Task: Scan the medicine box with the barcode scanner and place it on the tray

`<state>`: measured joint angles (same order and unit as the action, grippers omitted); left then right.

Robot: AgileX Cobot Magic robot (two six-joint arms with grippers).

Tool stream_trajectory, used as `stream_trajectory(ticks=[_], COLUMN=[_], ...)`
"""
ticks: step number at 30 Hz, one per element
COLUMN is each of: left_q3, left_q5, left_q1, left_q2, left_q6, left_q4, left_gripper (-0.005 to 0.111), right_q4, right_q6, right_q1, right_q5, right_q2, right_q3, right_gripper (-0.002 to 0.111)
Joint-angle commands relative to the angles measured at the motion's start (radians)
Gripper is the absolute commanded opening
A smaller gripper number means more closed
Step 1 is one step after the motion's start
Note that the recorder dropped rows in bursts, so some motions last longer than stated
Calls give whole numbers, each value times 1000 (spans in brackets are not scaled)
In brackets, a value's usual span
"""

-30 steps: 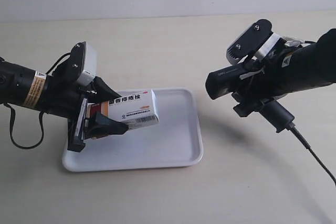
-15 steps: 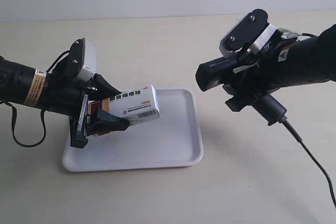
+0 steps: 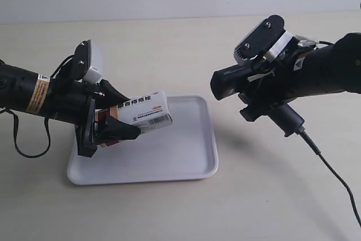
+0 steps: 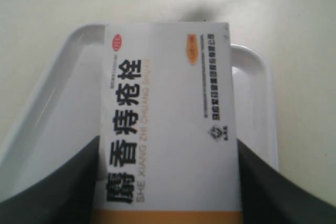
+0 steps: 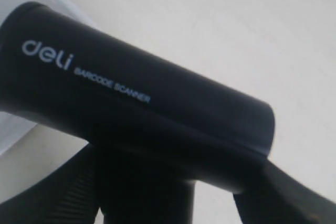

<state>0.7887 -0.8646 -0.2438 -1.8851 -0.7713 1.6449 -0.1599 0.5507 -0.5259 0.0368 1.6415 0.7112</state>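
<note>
Exterior view, left jaws clamping glossy white medicine box [image 3: 144, 114] above rounded plastic tray [image 3: 186, 162], right jaws holding matte-black barcode scanner [image 3: 256, 86]

The medicine box [image 4: 168, 124] runs off the left wrist view's edge, and its small print blurs.

The pale beige tabletop [image 3: 169, 43] carries a white tray [image 3: 186, 156] lying flat near its middle. A thin black cable [image 3: 333, 167] trails down onto the tabletop off to one side of the tray.
</note>
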Motion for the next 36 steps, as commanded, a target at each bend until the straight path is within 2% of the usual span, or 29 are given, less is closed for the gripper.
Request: stream_trajectory(ticks=[1,6,8,14,16,18,20,22,27,30,32,36], left_q3=[5,5,5,5,5,5,5,5,5,5,5,5], left_q5=[24,197,262,293,323,328,325,317,314,296,291,273], left_q1=[-22,-75,-88,-95,-95,-95,-95,-95,-95,-95,-95,-95], left_q2=[-28,-70,-89,-104,-104,-104,-104,-104,-104,-104,-100,-28], left_q6=[-21,41,77,113,115,117,113,113,95,84,82,25], left_q4=[-60,-171,-261,-304,-304,-290,-290,-290,-245,-219,-224,-219], left_gripper=[0,0,0,0,2,11,27,46,103,105,105,105], right_q4=[-96,-180,-180,-180,-180,-180,-180,-180,-180,-180,-180,-180], right_q6=[-5,-5,-5,-83,-103,-106,-106,-106,-185,-196,-196,-196], right_q1=[81,121,121,119,119,119,119,119,119,119,119,119], right_q5=[-49,-74,-94,-111,-111,-106,-106,-106,-84,-67,-31,61], right_q2=[47,114,149,205,210,212,212,212,210,198,172,57], right_q3=[4,4,4,4,4,4,4,4,4,4,4,4], right_gripper=[0,0,0,0,5,14,28,42,79,98,104,105])
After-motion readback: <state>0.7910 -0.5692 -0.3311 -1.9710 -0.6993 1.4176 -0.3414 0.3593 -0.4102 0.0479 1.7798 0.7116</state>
